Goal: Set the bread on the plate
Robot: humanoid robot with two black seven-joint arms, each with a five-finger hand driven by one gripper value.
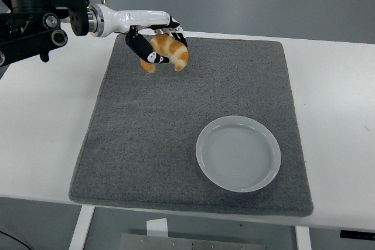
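The robot's left hand (157, 42) comes in from the left, its fingers curled around a golden croissant-shaped bread (169, 51) held in the air above the far part of a grey mat (146, 144) on the white counter (334, 115). The empty white plate (238, 153) sits well apart, toward the mat's near right. Much of the bread hangs below the fingers, so the grip looks shallow, and a quick swing toward the plate could let it slip onto the mat.

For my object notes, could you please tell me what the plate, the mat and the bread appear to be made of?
The plate looks like pale, glossy glass or glazed ceramic, with faint concentric rings and a soft sheen. The mat seems to be grey felt or carpet: matte, fuzzy, rough-edged. The bread, held in the left hand, has a golden, ridged crust; real or replica is unclear.
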